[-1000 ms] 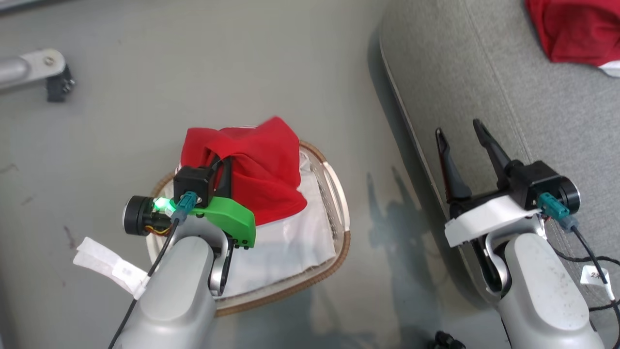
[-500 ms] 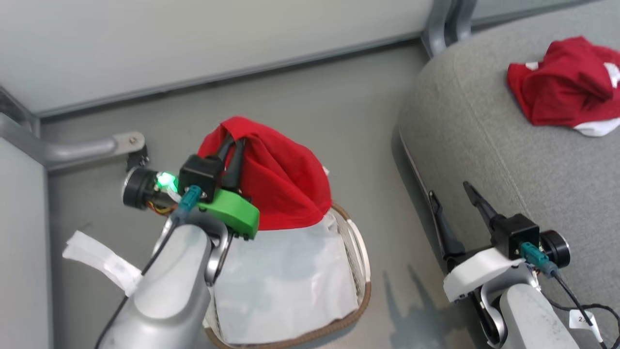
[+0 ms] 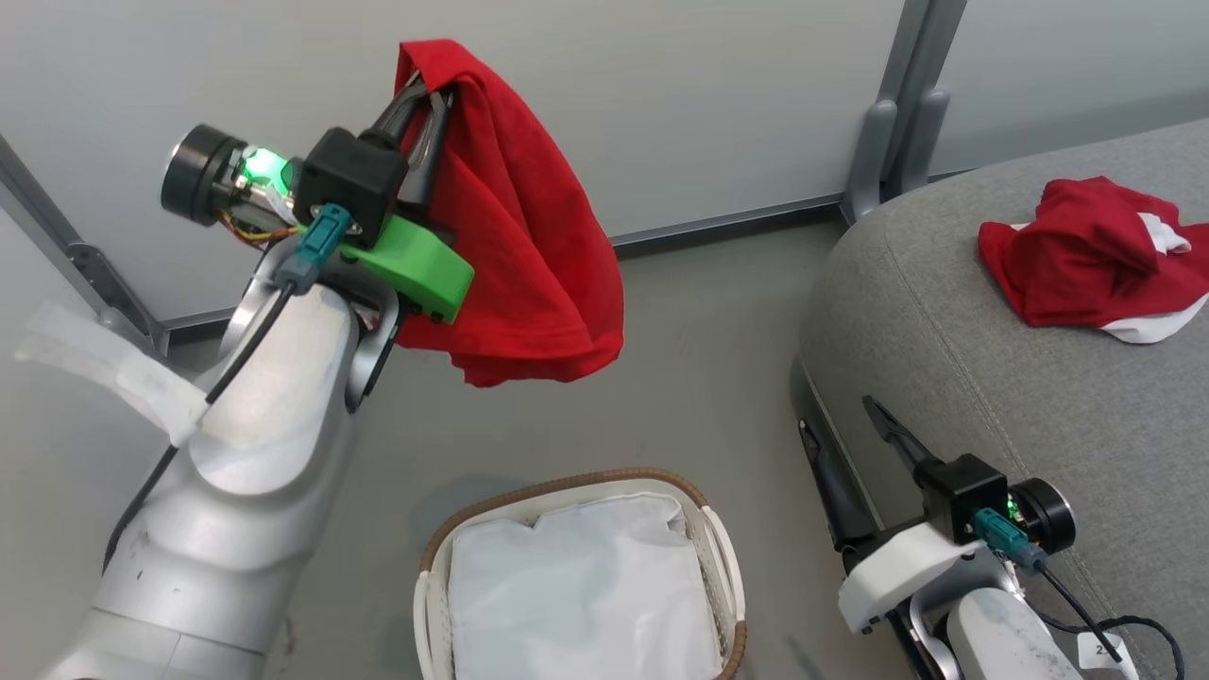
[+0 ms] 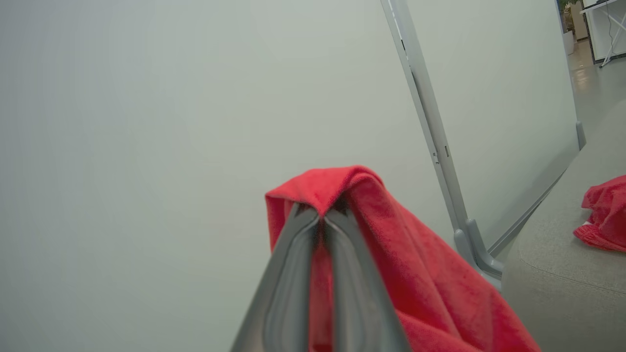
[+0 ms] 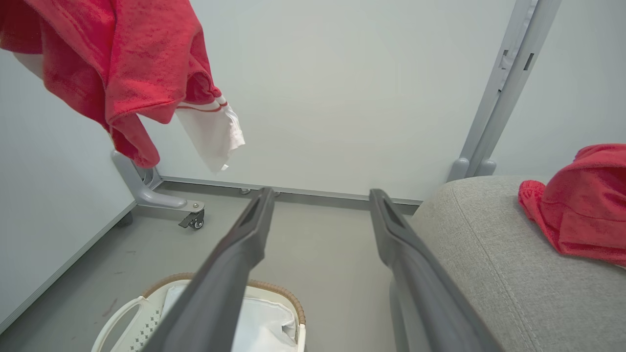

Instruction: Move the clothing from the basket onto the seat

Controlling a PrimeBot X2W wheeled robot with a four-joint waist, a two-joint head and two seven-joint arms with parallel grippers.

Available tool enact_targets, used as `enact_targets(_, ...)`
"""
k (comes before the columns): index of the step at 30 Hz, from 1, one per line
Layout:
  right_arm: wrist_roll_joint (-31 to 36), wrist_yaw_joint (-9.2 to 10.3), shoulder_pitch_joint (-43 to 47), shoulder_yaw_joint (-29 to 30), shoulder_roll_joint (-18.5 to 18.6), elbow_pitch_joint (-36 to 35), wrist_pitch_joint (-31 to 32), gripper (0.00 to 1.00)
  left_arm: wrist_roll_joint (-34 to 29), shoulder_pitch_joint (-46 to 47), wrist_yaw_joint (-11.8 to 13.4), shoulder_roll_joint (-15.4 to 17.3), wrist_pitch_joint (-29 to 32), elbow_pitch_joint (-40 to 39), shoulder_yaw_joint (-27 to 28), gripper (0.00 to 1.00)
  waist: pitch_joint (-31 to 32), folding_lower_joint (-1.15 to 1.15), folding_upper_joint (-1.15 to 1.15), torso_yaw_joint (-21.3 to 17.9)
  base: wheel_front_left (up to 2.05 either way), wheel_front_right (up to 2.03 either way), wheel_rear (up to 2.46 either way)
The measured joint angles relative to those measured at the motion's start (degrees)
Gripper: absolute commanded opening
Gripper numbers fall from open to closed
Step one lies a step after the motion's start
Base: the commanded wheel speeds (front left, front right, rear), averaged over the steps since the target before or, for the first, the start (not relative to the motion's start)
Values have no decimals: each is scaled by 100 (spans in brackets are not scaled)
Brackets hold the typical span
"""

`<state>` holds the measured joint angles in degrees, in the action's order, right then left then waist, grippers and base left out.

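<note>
Grey floor (image 3: 718, 359) runs up to pale wall panels (image 3: 708, 94), which are joined by a grey metal post (image 3: 897, 104). One red garment (image 3: 529, 217) hangs in the air in front of the panels, clear of the floor and touching neither basket nor seat. The left gripper (image 3: 427, 93) pinches it at a fold, its two dark fingers pressed together on the cloth. In the left wrist view the fabric lies folded over both fingertips and drapes down to their right. In the right wrist view a white cuff (image 5: 210, 132) with thin red stripes dangles from the garment's lower edge.

Below and to the right of the garment in the head view, the basket (image 3: 567, 477) stands on the floor. It is white perforated plastic with a brown woven rim, and a white liner (image 3: 581, 595) is spread across its inside. It sits near the left edge of the seat (image 3: 992, 397) but apart from it.

A second red garment (image 3: 1077, 250) lies crumpled on the grey cushion toward its far right edge, with white trim showing along its near side.

The right gripper (image 3: 836, 414) hangs low, just beside the seat's rounded left edge. Its fingers are spread wide with nothing held between them. A panel foot with a castor (image 5: 193, 220) rests on the floor at the wall.
</note>
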<state>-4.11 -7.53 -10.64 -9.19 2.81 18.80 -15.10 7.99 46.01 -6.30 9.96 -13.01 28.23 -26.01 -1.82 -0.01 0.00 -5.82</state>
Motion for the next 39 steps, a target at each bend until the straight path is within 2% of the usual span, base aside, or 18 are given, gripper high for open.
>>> enact_targets(9,15,0,-289,-416,-2,33,0,100,148,503,-59,-20,137,-65,-148,0,91,0,0,103,0,0,0)
enact_targets(20,-138,0,-742,-1071,-3,186,0,100,309,668,-84,-285,145,-169,-571,0,126,0,0,220,0,0,0)
enact_targets(29,-122,0,-1402,-1284,-3,474,0,100,505,671,-103,-369,290,-536,-987,0,109,0,0,364,0,0,0)
enact_targets(35,-98,0,-1675,-1250,-2,215,0,100,621,645,-108,-327,318,-591,-1081,0,84,0,0,440,0,0,0)
enact_targets(36,-96,0,-1691,-1234,-2,135,0,75,655,625,-108,-313,316,-584,-1071,0,80,0,0,449,0,0,0)
enact_targets(37,-96,0,-1692,-1214,-2,43,0,40,680,590,-107,-301,311,-572,-1055,0,75,0,0,456,0,0,0)
enact_targets(38,-96,0,-1691,-1199,-2,-32,0,18,703,554,-105,-289,310,-552,-1043,0,71,0,0,460,0,0,0)
enact_targets(39,-96,0,-1688,-1174,-2,-111,0,18,727,498,-96,-271,293,-524,-1022,0,65,0,0,464,0,0,0)
